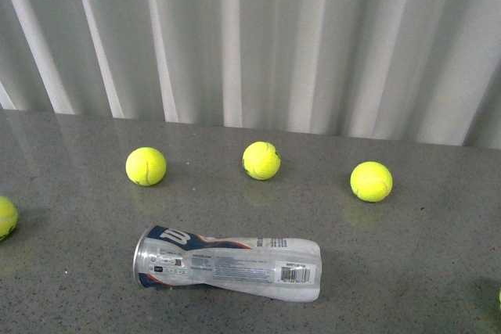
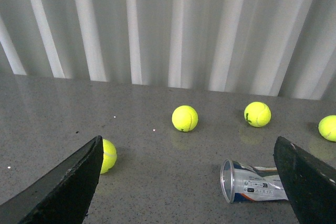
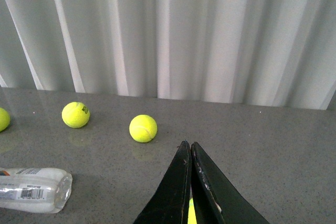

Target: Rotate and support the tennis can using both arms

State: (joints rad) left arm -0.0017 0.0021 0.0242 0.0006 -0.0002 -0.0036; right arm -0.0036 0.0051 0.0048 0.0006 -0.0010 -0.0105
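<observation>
The tennis can lies on its side on the grey table, metal-rimmed open mouth to the left, barcode end to the right. Neither arm shows in the front view. In the left wrist view the can lies ahead with its mouth facing left. My left gripper is open wide above the table, and its far finger hides the can's other end. My right gripper is shut with nothing in it. It hovers apart from the can's closed end.
Three tennis balls stand in a row behind the can. Another ball sits at the left edge. A white corrugated wall bounds the back of the table. A yellow sliver shows between the right fingers.
</observation>
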